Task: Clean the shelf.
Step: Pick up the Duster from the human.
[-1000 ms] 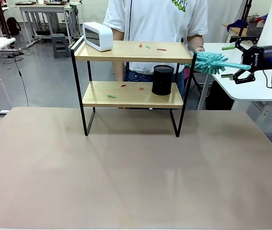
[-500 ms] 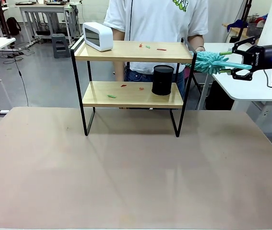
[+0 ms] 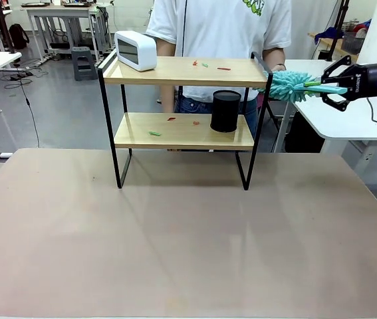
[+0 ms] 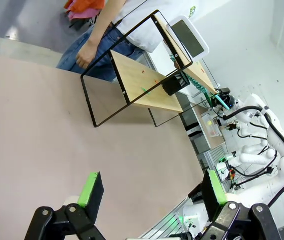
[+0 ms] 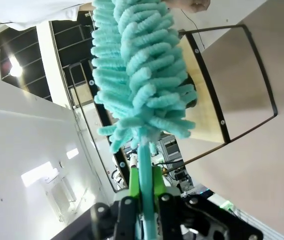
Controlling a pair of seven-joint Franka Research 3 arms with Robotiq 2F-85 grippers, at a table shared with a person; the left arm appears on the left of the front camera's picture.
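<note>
Look at your left hand [image 4: 152,187]: black linked fingers [image 4: 94,192] with round silver pivot pins and bright green pads. Your right hand [image 3: 323,84] has the same black build, with a blue light glowing on its body and small white lettering beside it. From its wrist you can see its own green pads [image 5: 157,181]. The right arm [image 4: 254,101] is white, in rounded segments, with black cables looping along it. The person [image 3: 221,26] wears a white short-sleeved T-shirt with a green chest print, and blue jeans [image 3: 191,105].
</note>
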